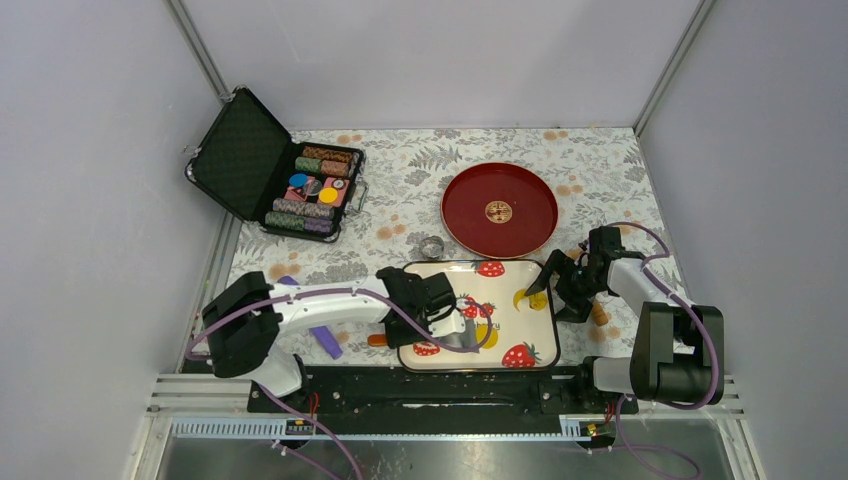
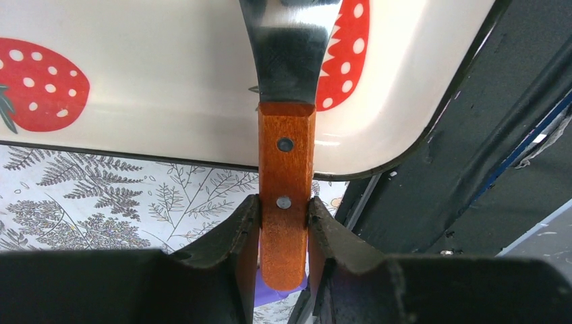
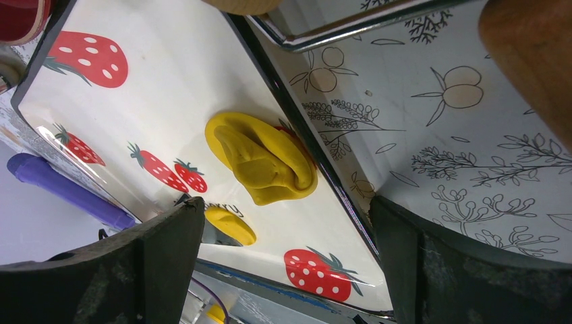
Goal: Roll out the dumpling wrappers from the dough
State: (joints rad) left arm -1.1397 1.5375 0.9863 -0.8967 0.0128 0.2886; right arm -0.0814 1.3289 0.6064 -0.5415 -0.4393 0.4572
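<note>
The yellow dough (image 3: 263,158) lies as a folded lump on the strawberry-print tray (image 3: 135,101), against its right rim; it also shows in the top view (image 1: 527,296). A yellow circle is printed nearer the tray's front, beside a metal blade. My left gripper (image 2: 283,202) is shut on the wooden handle (image 2: 284,162) of a scraper whose metal blade (image 2: 290,47) reaches over the tray (image 2: 168,81). My right gripper (image 3: 283,202) is open and empty, hovering over the tray's right edge near the dough. In the top view the left gripper (image 1: 432,325) is at the tray's front left and the right gripper (image 1: 560,285) at its right.
A wooden rolling pin (image 1: 598,312) lies right of the tray, under the right arm. A red plate (image 1: 499,209) sits behind the tray and a metal ring (image 1: 432,246) beside it. An open poker chip case (image 1: 290,180) is far left. A purple tool (image 1: 325,340) lies left of the tray.
</note>
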